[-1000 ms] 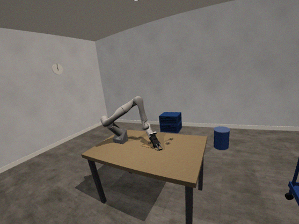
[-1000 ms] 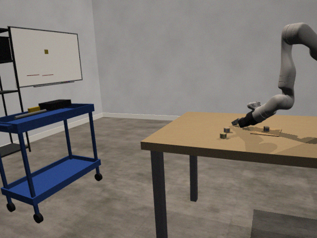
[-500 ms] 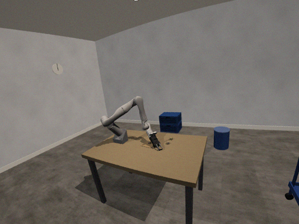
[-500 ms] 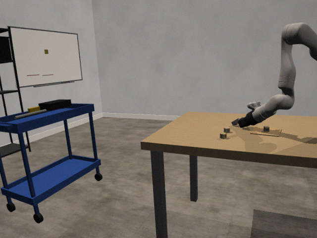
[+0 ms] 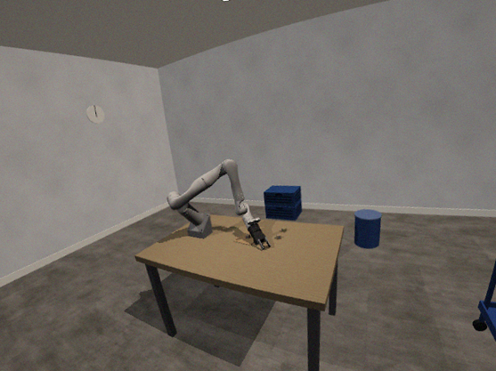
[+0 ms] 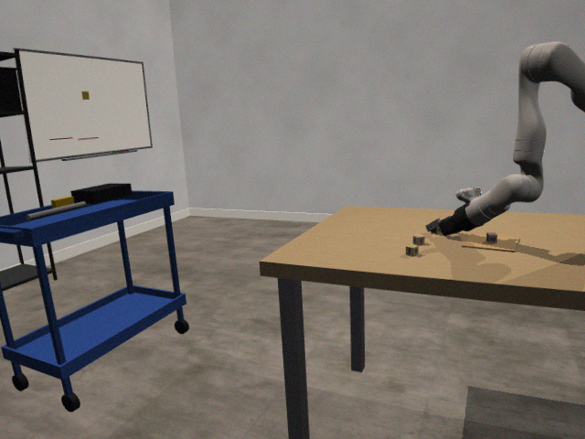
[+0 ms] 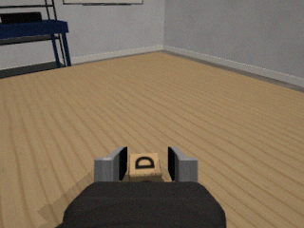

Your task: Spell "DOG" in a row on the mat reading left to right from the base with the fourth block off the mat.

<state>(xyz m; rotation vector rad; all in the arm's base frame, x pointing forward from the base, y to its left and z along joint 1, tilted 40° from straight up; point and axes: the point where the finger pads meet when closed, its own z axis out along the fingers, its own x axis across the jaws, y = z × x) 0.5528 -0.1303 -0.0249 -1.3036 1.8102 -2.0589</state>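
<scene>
The gripper (image 7: 145, 167) stands open, its two grey fingers either side of a wooden block (image 7: 144, 167) with gaps showing. The block's top face reads D. Beyond lies the table (image 7: 190, 109), and a blue cart (image 7: 33, 29) by the wall.

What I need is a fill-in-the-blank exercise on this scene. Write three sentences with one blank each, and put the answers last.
1. In the wrist view, the block between the gripper's fingers shows the letter ____.
2. A gap shows on each side of that block, so the gripper is ____.
3. In the exterior view, exactly ____ block stands on the mat.

Missing words: D; open; one
</scene>
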